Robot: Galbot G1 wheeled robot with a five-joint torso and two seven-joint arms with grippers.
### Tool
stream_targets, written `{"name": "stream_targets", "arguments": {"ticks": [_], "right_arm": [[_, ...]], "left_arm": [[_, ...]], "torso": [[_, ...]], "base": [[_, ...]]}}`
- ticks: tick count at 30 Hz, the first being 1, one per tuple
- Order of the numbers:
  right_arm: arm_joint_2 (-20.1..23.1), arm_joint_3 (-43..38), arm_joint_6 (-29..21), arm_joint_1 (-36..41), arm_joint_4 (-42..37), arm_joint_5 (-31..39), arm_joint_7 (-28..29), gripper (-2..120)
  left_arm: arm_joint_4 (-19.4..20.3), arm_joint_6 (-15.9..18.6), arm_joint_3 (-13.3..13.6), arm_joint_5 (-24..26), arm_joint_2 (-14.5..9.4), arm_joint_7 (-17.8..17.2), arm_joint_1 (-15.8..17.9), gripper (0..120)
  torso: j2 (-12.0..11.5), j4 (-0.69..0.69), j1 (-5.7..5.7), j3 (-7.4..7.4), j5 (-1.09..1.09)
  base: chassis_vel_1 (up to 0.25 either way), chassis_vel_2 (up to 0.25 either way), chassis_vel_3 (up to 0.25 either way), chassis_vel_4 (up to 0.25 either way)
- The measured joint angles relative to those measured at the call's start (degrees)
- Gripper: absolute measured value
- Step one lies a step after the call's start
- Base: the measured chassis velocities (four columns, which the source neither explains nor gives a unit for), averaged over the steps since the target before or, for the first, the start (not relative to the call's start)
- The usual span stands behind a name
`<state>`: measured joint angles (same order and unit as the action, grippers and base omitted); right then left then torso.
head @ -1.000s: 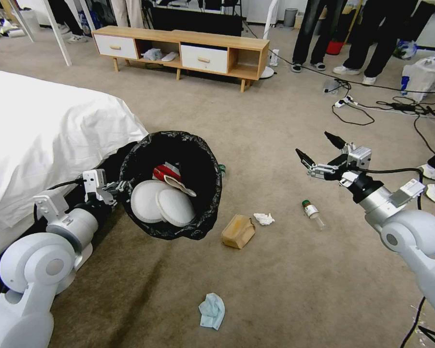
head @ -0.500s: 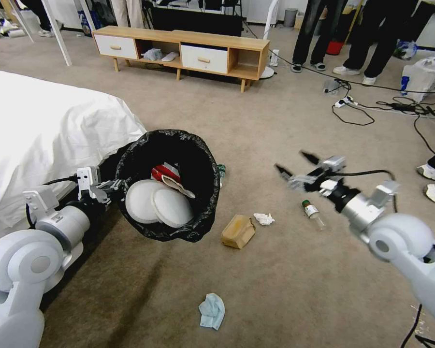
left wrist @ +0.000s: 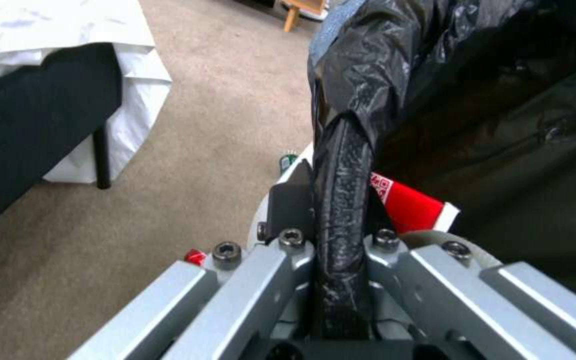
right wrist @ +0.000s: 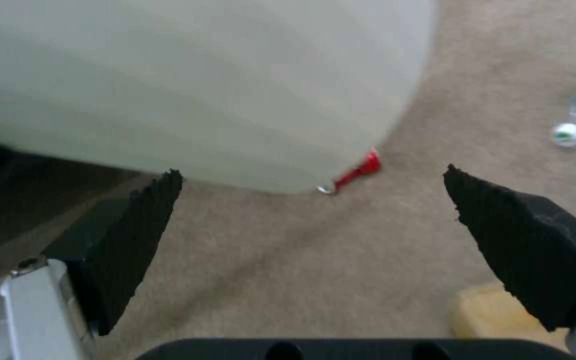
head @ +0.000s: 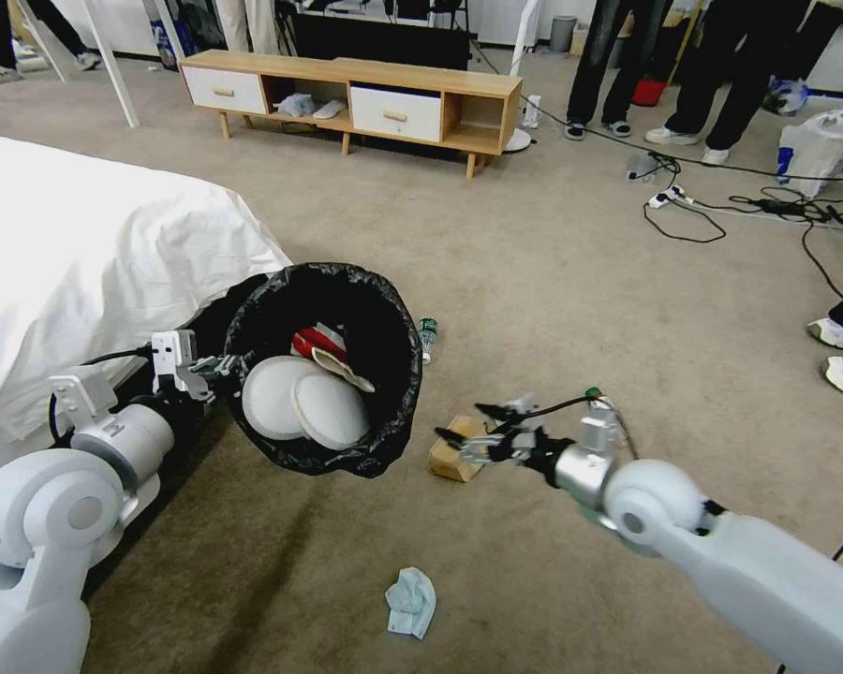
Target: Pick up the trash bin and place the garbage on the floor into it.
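The trash bin [head: 384, 374], lined with a black bag, hangs tilted above the floor [head: 571, 281] with white discs and a red wrapper [head: 314, 339] inside. My left gripper [head: 223, 363] is shut on its rim [left wrist: 341, 165]. My right gripper [head: 461, 427] is open, in front of the brown paper bag [head: 448, 459]. In the right wrist view the open gripper [right wrist: 311, 177] faces the bin's white wall [right wrist: 201, 90], with a red can [right wrist: 360, 169] under it and the paper bag [right wrist: 495, 310] beside one finger. A white-capped bottle [head: 427, 332] lies by the bin. A blue mask [head: 410, 602] lies nearer me.
A bed with a white sheet [head: 84, 243] stands close on the left. A wooden cabinet [head: 347, 94] is at the back. Cables [head: 721, 201] and a white plastic bag [head: 820, 140] lie at the back right, and a person's shoes [head: 838, 351] are at the right edge.
My right arm has swung down and to the left, from mid-air at the right to a spot in front of the brown paper bag, still open. The left gripper and the bin have barely moved.
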<state>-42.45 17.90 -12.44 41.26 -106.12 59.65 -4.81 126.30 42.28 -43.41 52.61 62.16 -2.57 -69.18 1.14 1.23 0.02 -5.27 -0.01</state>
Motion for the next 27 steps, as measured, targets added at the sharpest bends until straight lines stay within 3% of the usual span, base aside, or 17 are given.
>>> {"name": "stream_targets", "arguments": {"ticks": [8, 13, 15, 16, 19, 20, 22, 27], "right_arm": [[-4.4, 9.5, 0.2, -6.4, 4.3, 1.3, -0.1, 100], [-4.9, 12.3, -3.5, -7.7, 4.6, 2.0, 0.5, 100], [-5.0, 12.6, -10.7, -7.9, 4.0, 3.1, 1.7, 100], [-5.0, 12.6, -10.7, -7.9, 4.0, 3.1, 1.7, 100], [-5.9, 10.4, -26.2, -7.1, 1.6, 7.8, 9.1, 100], [-5.9, 10.4, -26.2, -7.1, 1.6, 7.8, 9.1, 100], [-6.5, 9.8, -30.0, -6.2, 0.5, 10.9, 14.6, 100], [-6.9, 9.8, -30.6, -5.1, 0.4, 10.8, 16.8, 100]], "left_arm": [[-0.6, -0.1, 0.8, -0.9, 0.4, 0.1, -0.1, 2], [-1.4, -0.1, 0.9, -1.1, 0.4, 0.1, 0.1, 2], [-2.0, -0.1, 1.0, -1.2, 0.5, 0.1, 0.1, 2], [-2.0, -0.1, 1.0, -1.2, 0.5, 0.1, 0.1, 2], [-2.4, -0.1, 1.2, -1.3, 0.6, 0.2, 0.4, 2], [-2.4, -0.1, 1.2, -1.3, 0.6, 0.2, 0.4, 2], [-2.6, -0.1, 1.2, -1.3, 0.6, 0.2, 0.7, 2], [-2.7, -0.2, 1.2, -1.3, 0.4, 0.2, 0.8, 2]], "torso": [[0.0, 0.0, 0.0, 0.01, 0.0], [0.0, 0.0, 0.0, 0.01, 0.0], [0.0, 0.01, 0.0, 0.01, 0.0], [0.0, 0.01, 0.0, 0.01, 0.0], [0.0, 0.01, 0.0, 0.01, 0.0], [0.0, 0.01, 0.0, 0.01, 0.0], [0.0, 0.0, 0.0, 0.01, 0.0], [0.0, -0.01, 0.0, 0.01, 0.01]], "base": [[0.0, 0.0, 0.0, 0.0], [0.0, 0.0, 0.0, 0.0], [0.0, 0.0, 0.0, 0.0], [0.0, 0.0, 0.0, 0.0], [0.0, 0.0, 0.0, 0.0], [0.0, 0.0, 0.0, 0.0], [0.0, 0.0, 0.0, 0.0], [0.0, 0.0, 0.0, 0.0]]}}
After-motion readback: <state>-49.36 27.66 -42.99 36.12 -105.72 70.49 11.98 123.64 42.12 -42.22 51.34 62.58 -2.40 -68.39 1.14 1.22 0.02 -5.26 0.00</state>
